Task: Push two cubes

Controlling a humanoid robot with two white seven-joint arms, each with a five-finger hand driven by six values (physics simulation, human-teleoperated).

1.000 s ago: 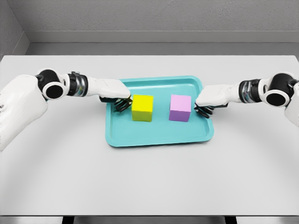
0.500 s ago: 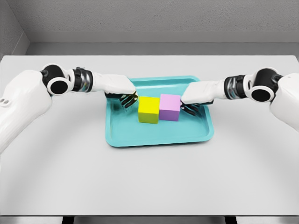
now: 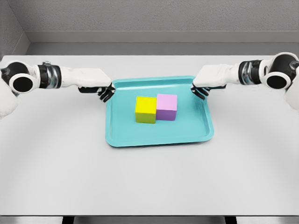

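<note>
**Both hands clear of the cubes; cubes side by side in the tray**

Left hand (image 3: 103, 92): sits at the tray's upper-left corner, over the desk and just outside the rim. The dark fingers are curled downward and hold nothing. No contact with either cube. The arm runs in level from the picture's left edge.

Right hand (image 3: 202, 90): sits at the tray's upper-right corner, at the rim. Fingers are curled under the white palm shell and empty. It is well apart from the pink cube. The arm comes in level from the right edge.

Yellow cube (image 3: 145, 109): rests on the tray floor, left of centre, upright and flat.

Pink cube (image 3: 167, 107): rests on the tray floor directly to the right of the yellow cube. The two facing sides touch, with no gap visible. The pink cube sits slightly farther back than the yellow one, so the front faces are not flush.

Teal tray (image 3: 159, 137): lies flat near the middle of the desk, its long side running left to right; both cubes stand in its middle part, away from every rim.

Desk (image 3: 149, 182): pale grey surface carrying the tray.
</note>
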